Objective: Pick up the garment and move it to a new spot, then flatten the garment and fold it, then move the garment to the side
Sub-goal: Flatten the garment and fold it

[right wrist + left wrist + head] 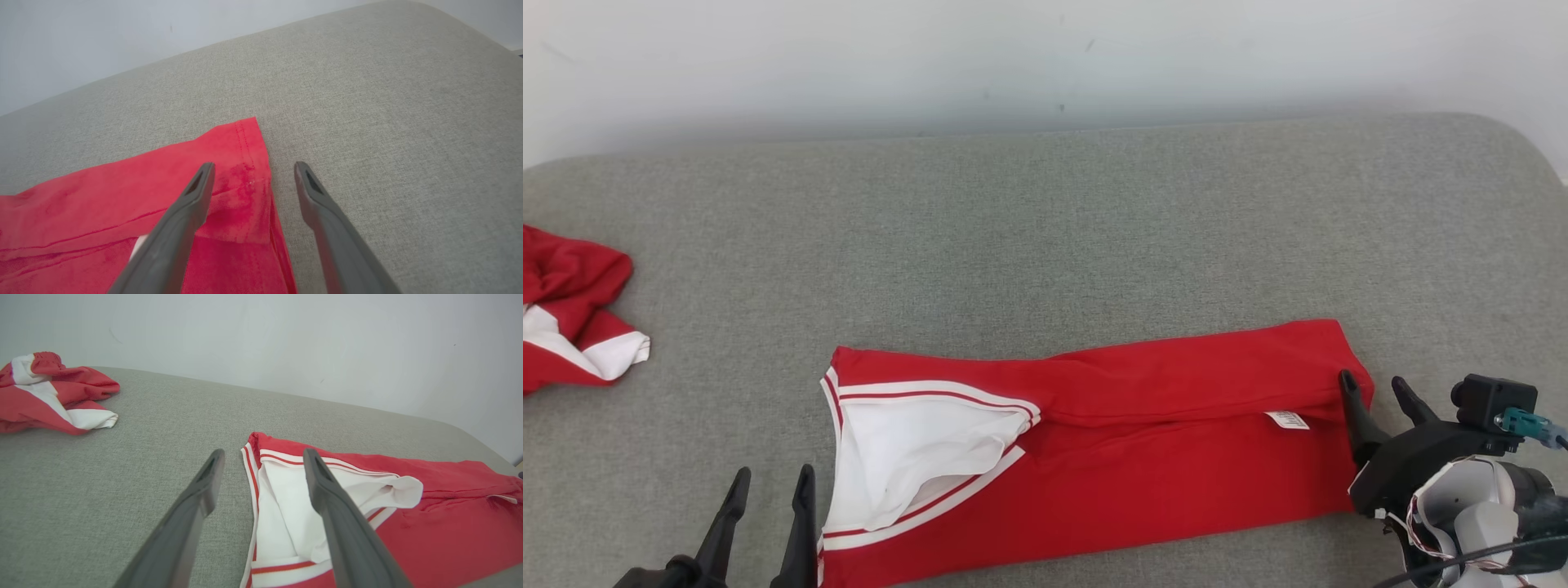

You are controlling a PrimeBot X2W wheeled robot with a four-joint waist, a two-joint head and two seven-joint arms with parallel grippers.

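- Garment [1143,457]: red with a white panel, folded into a long band. It lies flat on the grey cushion [1045,229], near side, centre to right.
- Left gripper [774,472]: low at the near left, fingers pointing away and spread. It is just left of the garment's left edge and pinches nothing.
- Right gripper [1372,380]: at the garment's right end, fingers spread. One tip is over the red hem, the other over the cushion; it holds nothing.
- Second red-and-white garment [572,318]: crumpled at the left, well apart.

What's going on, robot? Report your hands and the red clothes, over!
Left gripper open at white-trimmed end, right gripper open at plain end. Red garment folded, flat on grey cushion. Crumpled red-and-white garment far left, clear of it.
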